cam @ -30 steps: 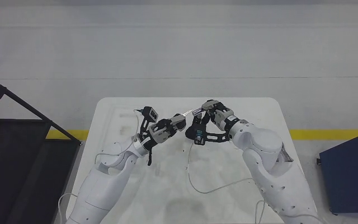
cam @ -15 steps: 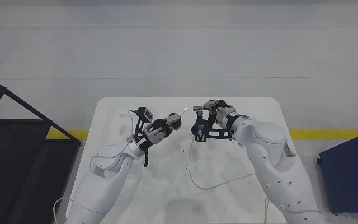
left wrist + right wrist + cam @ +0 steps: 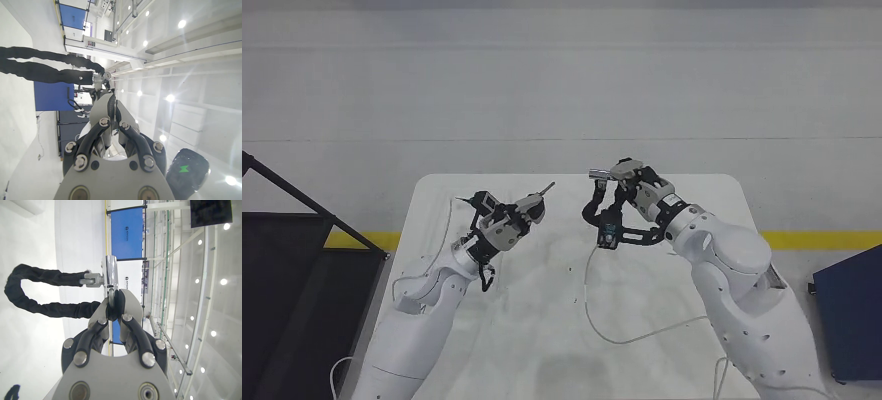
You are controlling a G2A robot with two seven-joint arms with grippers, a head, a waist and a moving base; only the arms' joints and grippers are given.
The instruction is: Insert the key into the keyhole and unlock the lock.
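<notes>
left gripper point(image 3: 114, 98): pinched fully onto the key point(image 3: 543, 188), pads flat on the bow, blade sticking out past the fingertips, up off the table point(image 3: 522, 330).
right gripper point(image 3: 115, 295): clamped on one end of the lock point(image 3: 110, 270), nothing else in it. The silver body stands clear above the fingers and the black sleeved loop point(image 3: 47, 276) hangs off to the side.
keyhole point(image 3: 107, 75): round face turned toward the left wrist camera, roughly ahead of the blade.
gap: key tip and lock well apart in the top view, no contact. Insertion not started.
step (my read): line-up, then the approach.
risk 1: blade roll not matched to the slot, so the tip hits the cylinder face and skids off. Slot angle too small to read.
risk 2: thin pinch on the key, so an off-axis push pivots it in the pads.
risk 3: lock gripped at one end only, so insertion force or turning torque twists it in the grip. The loop's weight adds to that.
risk 4: both parts in the air, so nothing braces the push and any arm error goes straight into misalignment.
</notes>
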